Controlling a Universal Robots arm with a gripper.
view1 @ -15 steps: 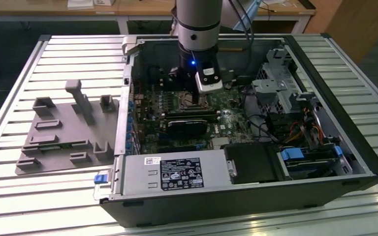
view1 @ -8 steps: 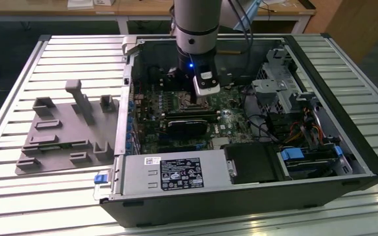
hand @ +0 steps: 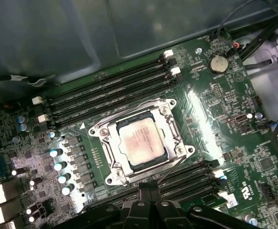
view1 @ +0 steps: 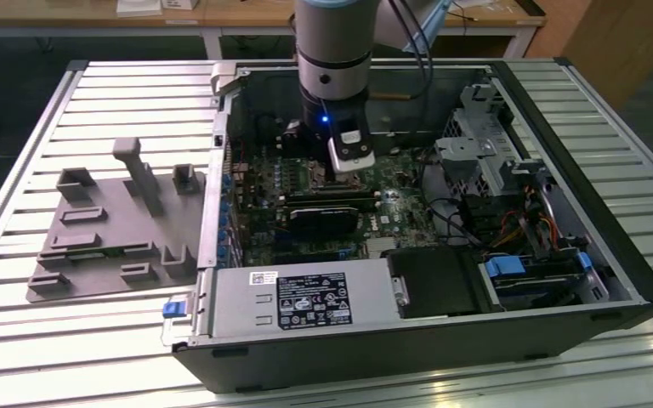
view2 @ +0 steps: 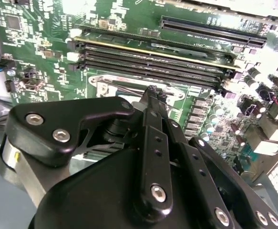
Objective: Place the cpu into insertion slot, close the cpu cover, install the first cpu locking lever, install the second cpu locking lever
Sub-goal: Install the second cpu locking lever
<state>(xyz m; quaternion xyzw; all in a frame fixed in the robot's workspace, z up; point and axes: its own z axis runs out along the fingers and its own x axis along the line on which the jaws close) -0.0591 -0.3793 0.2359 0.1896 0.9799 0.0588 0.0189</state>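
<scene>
Arm reaches down into the open PC case (view1: 417, 340) on the slatted counter (view1: 31, 153). The gripper (view2: 151, 90) sits low over the motherboard, right at the socket edge. Fingers look pressed together into one narrow tip in the second wrist view, nothing held.

The cpu (hand: 141, 141) is already seated in the insertion slot (hand: 111, 143), silver top showing. The cpu cover (hand: 173, 125) is down flat, framing the chip. A thin lever wire (hand: 169, 168) runs along the socket's 5 o'clock edge in the first wrist view, just by the fingertips; can't tell if it's latched. So judged: placing and cover done, lever work in hand or left.

Room is tight: memory slots (hand: 115, 86) flank the socket on both sides, capacitors (hand: 57, 164) at 9 o'clock, case walls all round.
</scene>
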